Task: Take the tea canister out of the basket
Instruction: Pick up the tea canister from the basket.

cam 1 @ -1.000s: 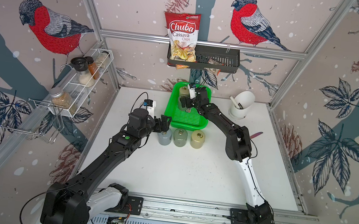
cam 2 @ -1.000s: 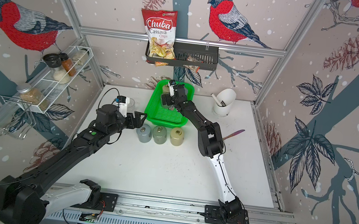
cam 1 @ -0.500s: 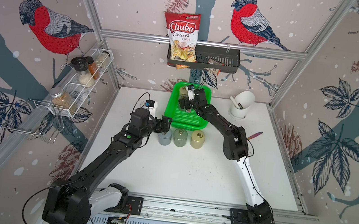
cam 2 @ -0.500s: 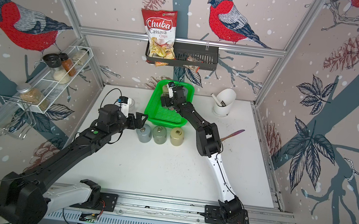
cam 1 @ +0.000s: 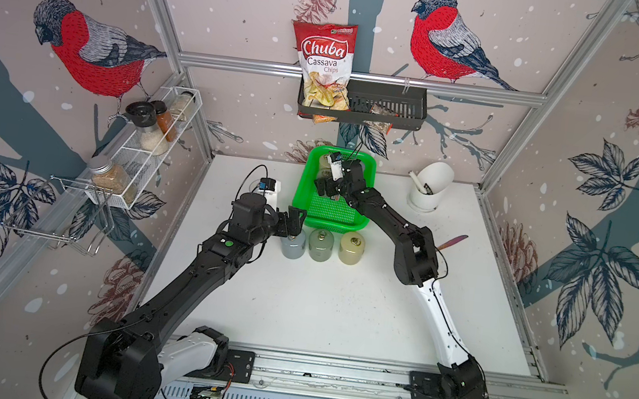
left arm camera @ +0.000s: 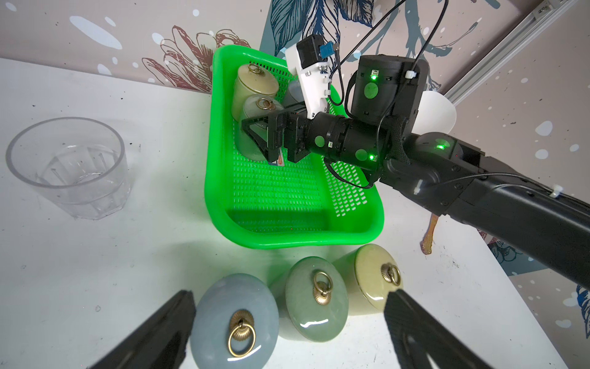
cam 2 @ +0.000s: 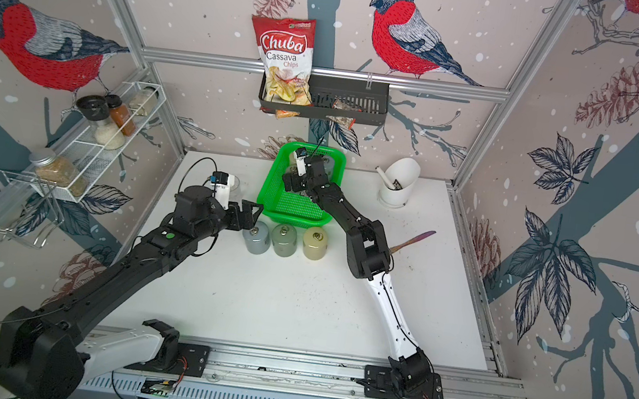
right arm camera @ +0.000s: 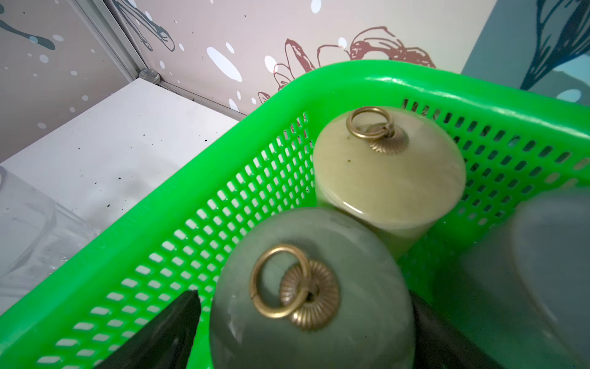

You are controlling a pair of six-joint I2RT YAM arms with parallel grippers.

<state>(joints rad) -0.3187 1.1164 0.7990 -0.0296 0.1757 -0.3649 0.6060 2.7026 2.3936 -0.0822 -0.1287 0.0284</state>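
The green basket (cam 1: 357,218) (left arm camera: 217,159) stands at the back of the table. Inside it are three tea canisters with brass ring lids: a yellowish one (right arm camera: 389,172) (left arm camera: 255,83), a green one (right arm camera: 313,300) (left arm camera: 258,108) and a grey one (right arm camera: 549,255). My right gripper (cam 1: 326,182) (right arm camera: 306,332) is down in the basket and open, with a finger on each side of the green canister. A gap shows beside one finger (right arm camera: 166,332). My left gripper (cam 1: 294,220) (left arm camera: 290,294) hangs open just in front of the basket, over canisters on the table.
Three more canisters stand in a row before the basket: grey-blue (cam 1: 293,242), green (cam 1: 321,244), yellowish (cam 1: 352,246). A clear glass (left arm camera: 68,166) stands left of the basket, and a white cup (cam 1: 430,188) and a knife (cam 1: 452,242) lie to its right. On the walls hang a black rack (cam 1: 385,104) and a wire shelf (cam 1: 150,136).
My right gripper has edged slightly left inside the basket, staying open over the green canister. The left arm has hardly moved.
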